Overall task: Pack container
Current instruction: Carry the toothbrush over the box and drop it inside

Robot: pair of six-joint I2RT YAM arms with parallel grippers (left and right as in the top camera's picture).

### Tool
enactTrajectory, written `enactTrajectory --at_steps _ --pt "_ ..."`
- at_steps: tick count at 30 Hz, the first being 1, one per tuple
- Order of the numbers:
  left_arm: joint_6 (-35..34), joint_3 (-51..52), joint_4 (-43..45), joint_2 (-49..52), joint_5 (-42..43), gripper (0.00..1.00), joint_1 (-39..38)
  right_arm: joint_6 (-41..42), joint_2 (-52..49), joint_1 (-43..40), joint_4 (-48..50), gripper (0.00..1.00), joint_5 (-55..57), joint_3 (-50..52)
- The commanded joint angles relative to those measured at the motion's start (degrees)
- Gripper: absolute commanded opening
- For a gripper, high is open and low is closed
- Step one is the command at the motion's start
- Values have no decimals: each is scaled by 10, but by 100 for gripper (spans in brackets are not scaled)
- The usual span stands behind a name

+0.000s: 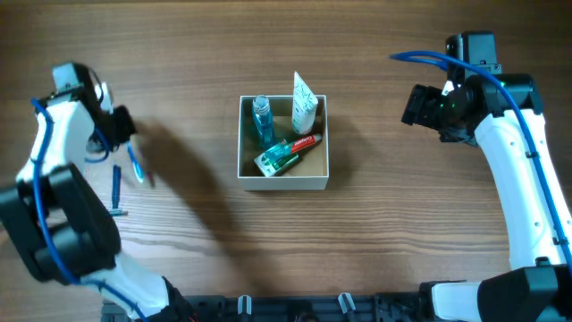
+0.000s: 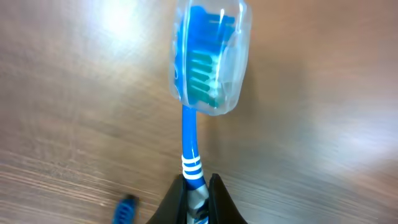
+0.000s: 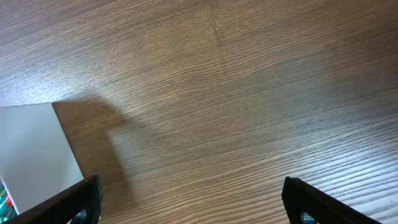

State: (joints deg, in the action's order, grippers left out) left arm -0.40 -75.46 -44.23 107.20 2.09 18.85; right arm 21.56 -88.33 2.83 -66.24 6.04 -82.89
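The container (image 1: 283,182), a small white box with a tan inside, sits mid-table. It holds a blue bottle (image 1: 262,119), a white tube (image 1: 304,100) leaning on its far rim, and a red-and-green toothpaste box (image 1: 288,154). My left gripper (image 2: 198,186) is at the far left, shut on the handle of a blue toothbrush (image 2: 189,146) whose head wears a clear cap (image 2: 210,56); the toothbrush also shows in the overhead view (image 1: 136,165). My right gripper (image 3: 189,202) is open and empty over bare wood right of the container, whose white wall (image 3: 31,155) shows at the left edge.
A second blue stick-like item (image 1: 116,190) lies on the table left of the container, below my left gripper; its end shows in the left wrist view (image 2: 127,208). The tabletop is wood.
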Motion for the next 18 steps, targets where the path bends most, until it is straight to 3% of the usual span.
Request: enactTrajectory --at_steps 1,4,6,10,14,18 --pt "70 -29 -12 -133 31 4 -81 -3 -4 2 1 93 -10 -2" --pt "156 -29 -23 -202 31 4 -158 -4 -4 2 2 93 -12 -2" --pt "265 -29 -30 -254 35 4 -243 -3 -4 2 2 93 -15 -2" --pt "396 -29 -38 -290 35 4 -368 -3 -4 2 6 93 -15 -2" --pt "452 -28 -69 -282 35 4 -454 -3 -4 2 6 93 -15 -2" --pt "452 -24 -75 -253 43 4 -494 -3 -4 2 9 93 -15 -2"
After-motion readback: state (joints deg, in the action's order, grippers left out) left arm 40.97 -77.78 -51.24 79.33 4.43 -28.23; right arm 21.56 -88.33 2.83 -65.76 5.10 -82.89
